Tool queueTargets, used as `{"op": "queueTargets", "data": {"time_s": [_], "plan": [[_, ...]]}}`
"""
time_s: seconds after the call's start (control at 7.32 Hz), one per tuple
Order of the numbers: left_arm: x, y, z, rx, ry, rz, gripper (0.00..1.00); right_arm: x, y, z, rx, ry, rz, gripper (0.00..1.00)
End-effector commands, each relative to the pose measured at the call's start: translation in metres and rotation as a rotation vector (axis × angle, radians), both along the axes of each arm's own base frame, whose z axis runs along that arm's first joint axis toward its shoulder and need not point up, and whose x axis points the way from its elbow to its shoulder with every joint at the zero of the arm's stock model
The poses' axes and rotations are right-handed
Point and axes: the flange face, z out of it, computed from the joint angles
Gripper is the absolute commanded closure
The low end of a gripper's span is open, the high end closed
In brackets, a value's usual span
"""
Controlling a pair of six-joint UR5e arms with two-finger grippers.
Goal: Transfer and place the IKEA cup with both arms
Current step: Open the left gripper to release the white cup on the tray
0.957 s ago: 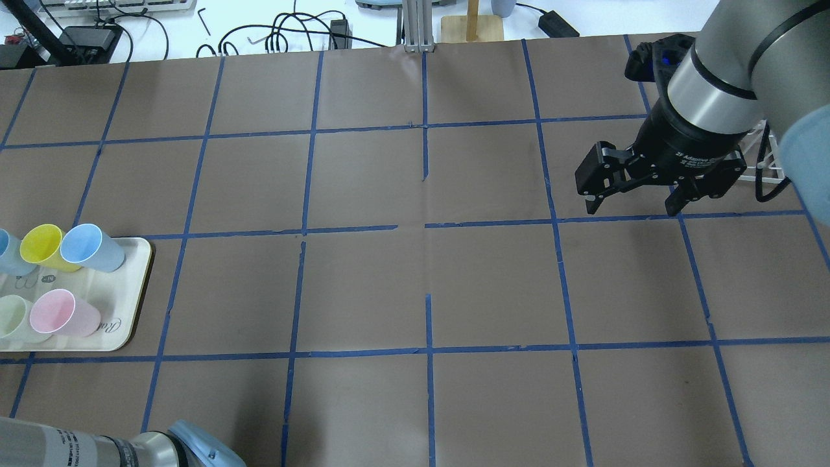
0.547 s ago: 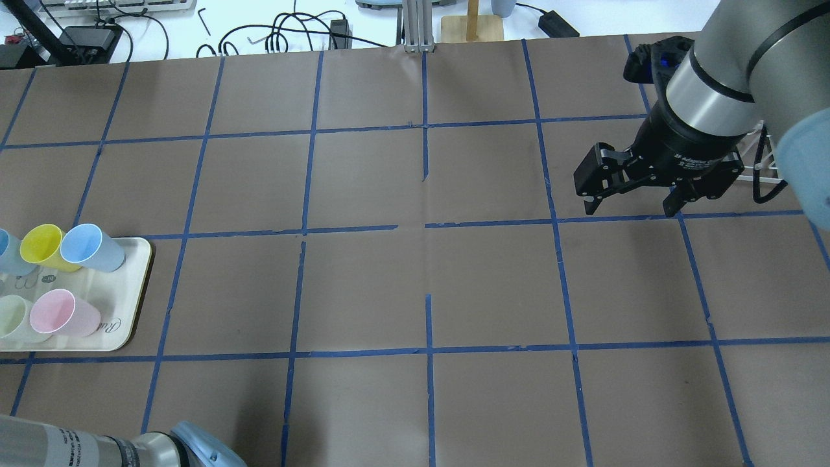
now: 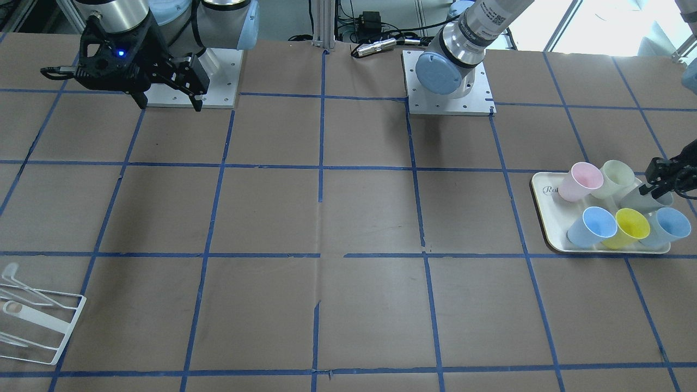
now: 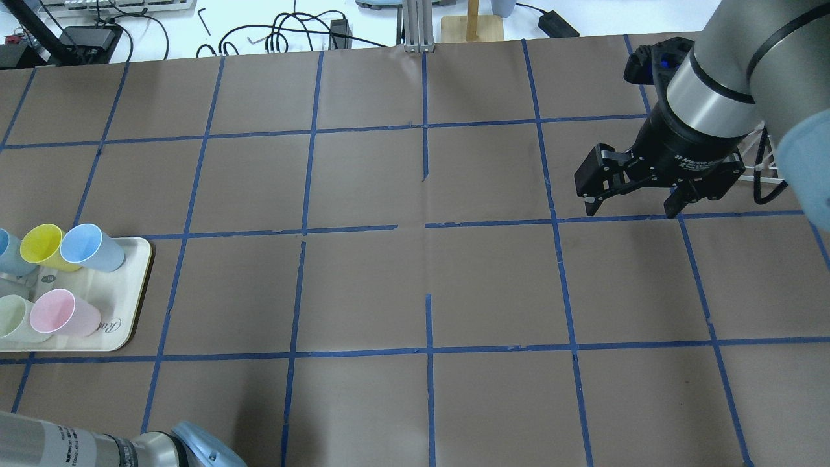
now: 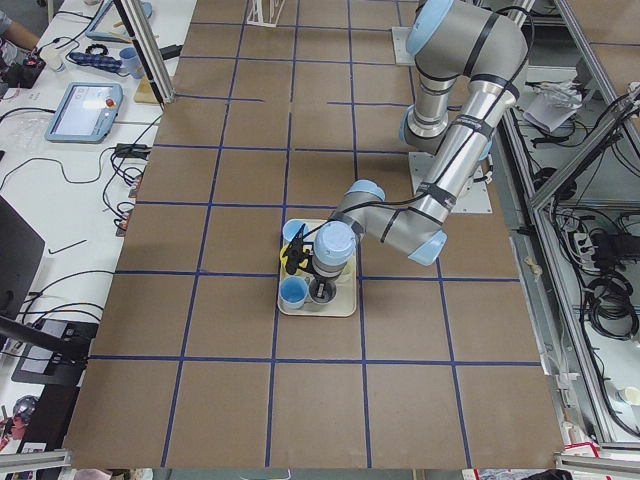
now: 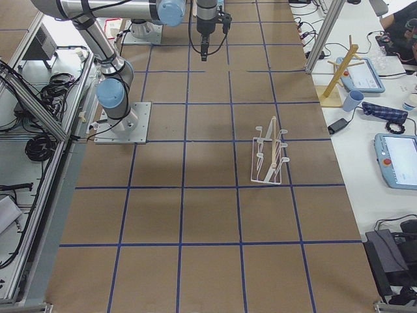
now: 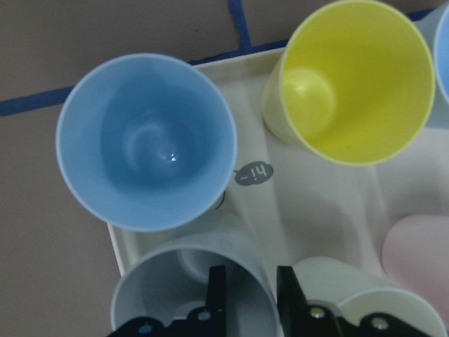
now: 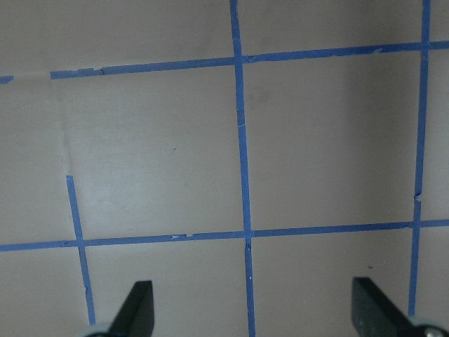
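The pale grey IKEA cup [image 7: 158, 277] stands on the cream tray [image 3: 547, 218] among the coloured cups; in the front view it [image 3: 642, 202] sits between the pale green and light-blue cups. My left gripper [image 7: 251, 281] reaches down on it, with one finger [image 7: 217, 291] inside the rim and the other outside, opening around the wall. It also shows at the front view's right edge [image 3: 660, 181]. My right gripper [image 4: 632, 206] hangs open and empty above the table's far right part.
The tray [image 4: 123, 305] also holds a yellow cup [image 4: 40, 245], two light-blue cups [image 4: 91, 246], a pink cup [image 4: 61, 312] and a pale green cup [image 4: 16, 318]. A white wire rack [image 3: 41, 321] lies by the right arm's side.
A grey sliver has come into view on the tray at the overhead view's left edge. The left arm has shifted slightly. The right gripper has barely moved and stays open.
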Motion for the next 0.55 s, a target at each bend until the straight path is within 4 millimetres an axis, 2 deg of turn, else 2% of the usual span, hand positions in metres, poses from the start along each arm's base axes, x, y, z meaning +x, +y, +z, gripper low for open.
{"op": "queueTargets", "data": {"time_s": [0.0,0.14,0.27,0.41], "plan": [[-0.003,-0.001,0.024,-0.011,-0.022,0.014,0.47,0.000,0.001,0.000,0.002,0.002,-0.004,0.00],[-0.011,0.004,0.043,0.004,-0.027,0.032,0.41,0.000,0.002,0.000,0.010,0.000,-0.003,0.00],[-0.027,0.006,0.072,0.018,-0.061,0.040,0.36,-0.001,0.002,-0.001,0.013,0.001,-0.004,0.00],[-0.053,0.002,0.102,0.009,-0.081,0.011,0.25,-0.003,0.001,0.000,0.011,0.004,-0.007,0.00]]}}
